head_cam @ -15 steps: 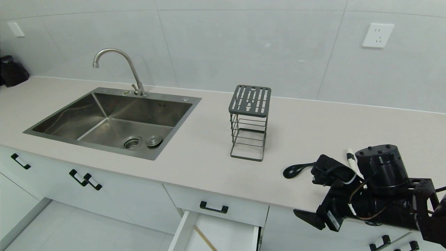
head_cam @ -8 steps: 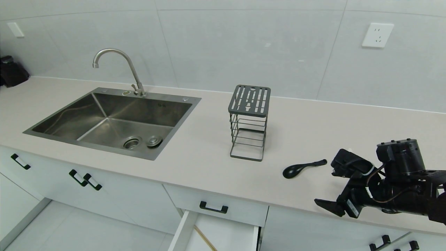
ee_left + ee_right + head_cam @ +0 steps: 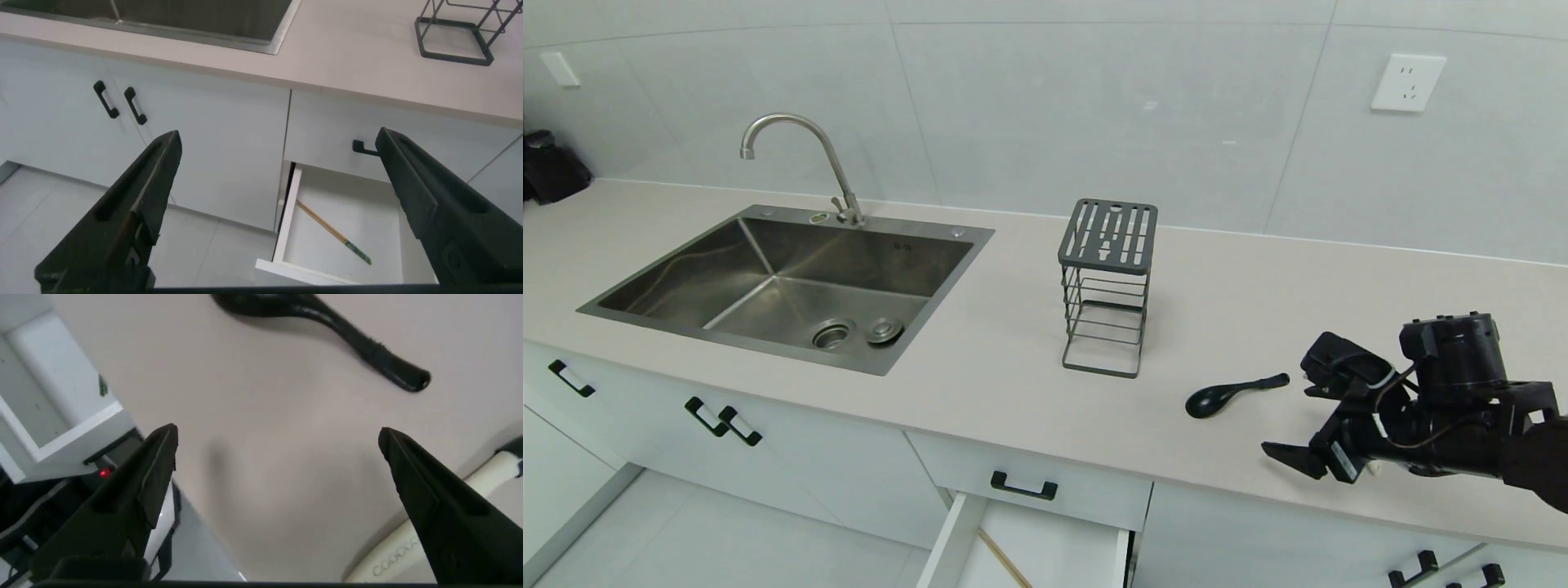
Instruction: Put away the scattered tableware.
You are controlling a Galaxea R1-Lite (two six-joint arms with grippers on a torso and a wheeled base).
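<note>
Right gripper point(image 3: 1307, 408): has drawn off toward 3 o'clock, baring the spoon's handle; jaws wide apart, holding nothing.
Spoon point(image 3: 1235, 393): black, lying flat on the countertop point(image 3: 1013, 384), bowl toward 9 o'clock.
White-handled utensil point(image 3: 433, 531): on the countertop just beside the right gripper.
Rack point(image 3: 1107, 286): upright at the spoon's 10 o'clock.
Drawer point(image 3: 947, 539): pulled out at the spoon's 7 o'clock, one thin stick point(image 3: 331, 233) inside.
Left gripper point(image 3: 278, 135): jaws spread, facing the drawer.
</note>
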